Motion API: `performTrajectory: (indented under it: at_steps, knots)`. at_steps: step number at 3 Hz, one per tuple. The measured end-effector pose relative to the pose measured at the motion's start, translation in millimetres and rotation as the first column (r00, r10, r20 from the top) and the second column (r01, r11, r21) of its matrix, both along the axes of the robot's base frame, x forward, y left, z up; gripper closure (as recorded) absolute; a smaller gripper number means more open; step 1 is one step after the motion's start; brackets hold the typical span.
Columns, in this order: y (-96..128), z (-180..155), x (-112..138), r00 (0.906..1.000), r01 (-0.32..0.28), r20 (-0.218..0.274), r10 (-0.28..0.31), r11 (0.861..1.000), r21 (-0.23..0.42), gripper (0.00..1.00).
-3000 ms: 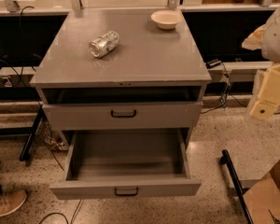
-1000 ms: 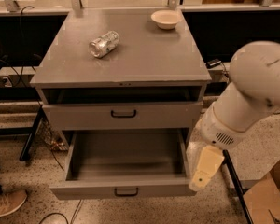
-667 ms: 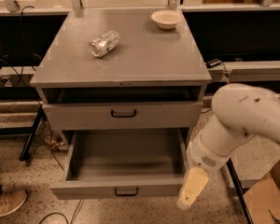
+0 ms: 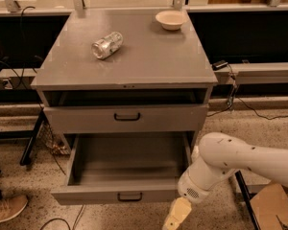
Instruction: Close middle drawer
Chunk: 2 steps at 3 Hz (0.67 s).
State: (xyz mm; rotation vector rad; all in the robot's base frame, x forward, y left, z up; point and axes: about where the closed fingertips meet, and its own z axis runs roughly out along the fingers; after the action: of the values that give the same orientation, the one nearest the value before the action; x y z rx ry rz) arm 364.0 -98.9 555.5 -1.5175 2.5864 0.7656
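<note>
Cabinet (image 4: 134, 61): grey metal, flat top.
- On top: can (image 4: 107, 45), silver, lying on its side, left of centre; bowl (image 4: 171, 19), pale and shallow, at the back right, only its own pale inside showing.
- Upper drawer (image 4: 86, 119): pushed in, black handle at centre.
- Middle drawer (image 4: 98, 195): directly below, pulled well out; deep tray showing bare grey floor and walls; black handle at front centre.

Gripper (image 4: 176, 215): cream, pointing down, low at the frame's bottom edge, just beside the middle drawer's front right corner; contact not discernible; apart or together cannot be told.

Arm (image 4: 230, 159): white, entering from the right.
</note>
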Motion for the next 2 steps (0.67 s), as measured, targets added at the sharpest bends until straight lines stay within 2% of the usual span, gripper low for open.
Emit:
performTrajectory:
  at_steps: [1, 2]
  knots:
    - [1.6, -8.7, -1.8, 0.9999, 0.004, -0.014, -0.004, 1.0, 0.008, 0.0]
    - [-5.0, -26.6, -6.9, 0.9985, 0.047, -0.027, -0.047, 0.999, 0.005, 0.0]
